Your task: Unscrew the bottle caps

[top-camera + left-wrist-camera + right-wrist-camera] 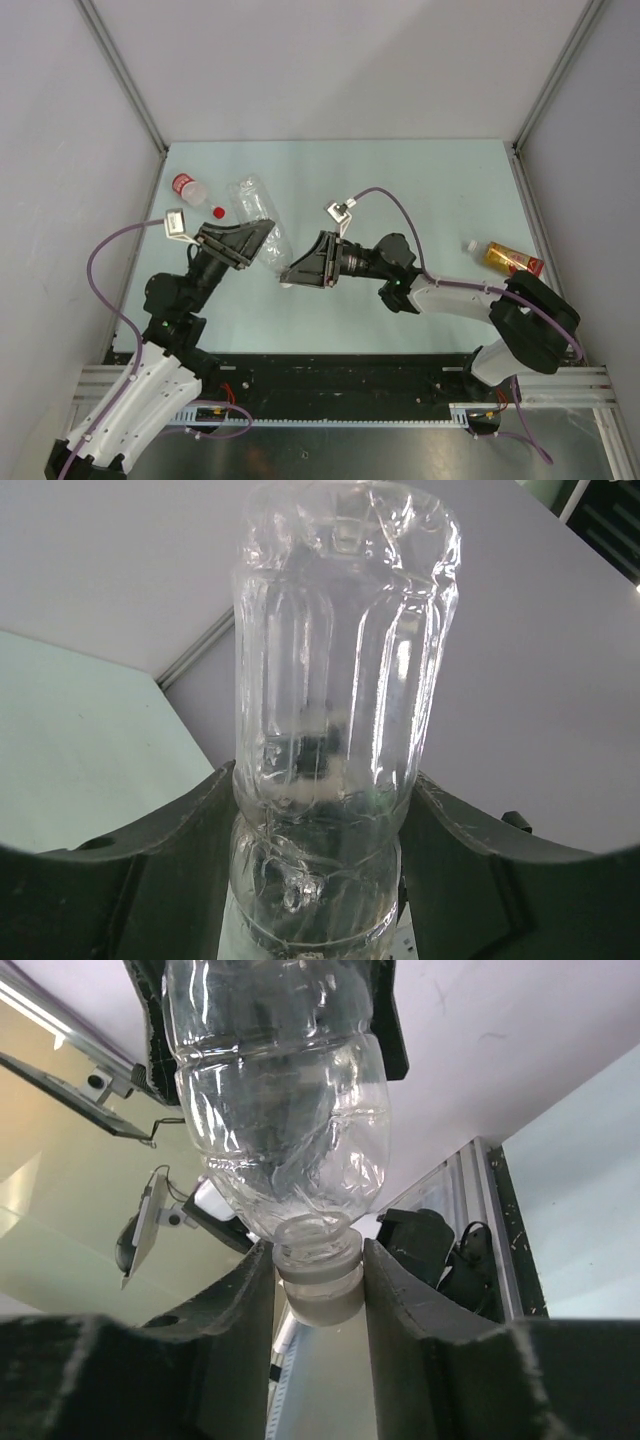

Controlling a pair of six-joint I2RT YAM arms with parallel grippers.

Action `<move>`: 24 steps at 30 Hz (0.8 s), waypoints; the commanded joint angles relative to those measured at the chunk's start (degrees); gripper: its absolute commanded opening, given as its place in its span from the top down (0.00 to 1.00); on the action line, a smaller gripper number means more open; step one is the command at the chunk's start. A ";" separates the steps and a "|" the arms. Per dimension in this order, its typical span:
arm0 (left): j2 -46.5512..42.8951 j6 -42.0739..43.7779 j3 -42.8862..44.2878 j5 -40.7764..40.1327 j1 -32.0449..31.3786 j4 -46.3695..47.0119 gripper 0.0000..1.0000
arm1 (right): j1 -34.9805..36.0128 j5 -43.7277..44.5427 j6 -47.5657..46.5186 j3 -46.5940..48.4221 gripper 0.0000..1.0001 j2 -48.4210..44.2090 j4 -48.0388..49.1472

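My left gripper (pixel 260 246) is shut on the body of the clear crinkled bottle (pixel 256 205) and holds it above the table; in the left wrist view the bottle (pixel 335 680) fills the space between the fingers. My right gripper (pixel 293 272) is shut on that bottle's white cap (pixel 322 1298), with the neck pointing at it. The bottle with the red label band (pixel 187 187) lies at the back left, with its red cap (pixel 218 211) on. The amber bottle (pixel 512 259) lies at the right with its white cap (pixel 468 246) on.
Grey walls enclose the pale green table (pixel 430 190) on three sides. The aluminium rail (pixel 350 375) with cables runs along the near edge between the arm bases.
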 commanded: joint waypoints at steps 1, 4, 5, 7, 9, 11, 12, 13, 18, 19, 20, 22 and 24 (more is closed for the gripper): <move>-0.19 -0.10 0.01 1.10 -0.52 3.69 0.45 | 0.87 -2.73 0.97 1.66 0.70 1.45 6.37; -0.22 0.87 0.13 1.45 -0.54 3.96 0.40 | 1.04 -3.86 0.70 1.67 0.91 1.67 6.53; -0.21 1.69 0.16 2.04 -0.53 3.98 0.36 | 0.91 -4.07 0.35 1.67 0.96 1.57 6.05; -0.36 3.80 0.19 3.87 -0.53 3.99 0.25 | 0.26 -4.36 -0.68 1.67 0.99 0.95 4.34; -0.42 7.38 0.59 6.92 -0.52 3.41 0.10 | -1.24 -4.70 -1.66 1.67 1.00 -0.19 1.30; -0.10 12.50 2.34 10.32 -0.57 -1.40 0.03 | -3.31 -3.97 -3.73 1.67 1.00 -2.06 -5.32; 0.24 15.37 3.86 11.31 -0.55 -6.08 0.02 | -4.52 -2.89 -5.29 1.67 1.00 -3.46 -9.94; 0.86 18.56 5.54 11.77 -0.53 -11.15 0.01 | -5.74 -1.87 -6.86 1.67 1.00 -4.72 -14.10; 2.65 32.73 12.75 6.30 -0.52 -34.67 0.01 | -13.01 -1.40 -13.67 1.74 1.00 -10.00 -29.43; 2.41 34.50 13.33 4.82 -0.52 -37.44 0.01 | -14.82 -1.48 -15.27 1.70 1.00 -11.16 -32.19; 2.25 35.95 14.01 2.76 -0.52 -40.05 0.01 | -16.47 -1.52 -17.21 1.73 1.00 -12.18 -35.11; 2.54 38.71 15.76 -0.85 -0.52 -45.95 0.01 | -19.51 -1.46 -20.43 1.86 1.00 -14.09 -41.08; 3.56 41.22 17.69 -3.22 -0.68 -49.88 0.01 | -22.05 -1.77 -23.07 2.05 1.00 -15.29 -46.64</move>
